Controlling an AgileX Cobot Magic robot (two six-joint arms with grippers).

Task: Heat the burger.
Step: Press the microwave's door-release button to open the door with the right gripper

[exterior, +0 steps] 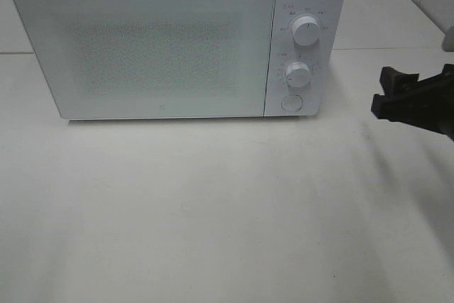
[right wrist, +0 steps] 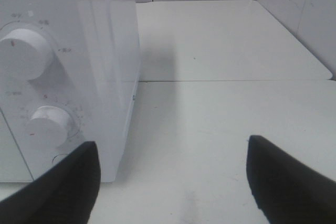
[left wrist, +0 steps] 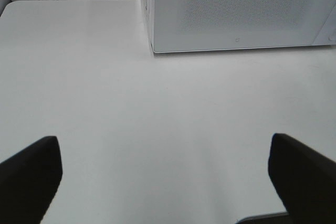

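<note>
The burger is out of view in every frame. A white microwave stands at the back of the table with its door shut. My right gripper hovers open to the right of the microwave's control panel, nothing between its black fingers. In the right wrist view the right gripper points past the panel's side. My left gripper is open and empty over bare table, in front of the microwave's left corner.
The control panel carries an upper knob, a lower knob and a round button. White table spreads in front of the microwave. A tiled wall rises at the back right.
</note>
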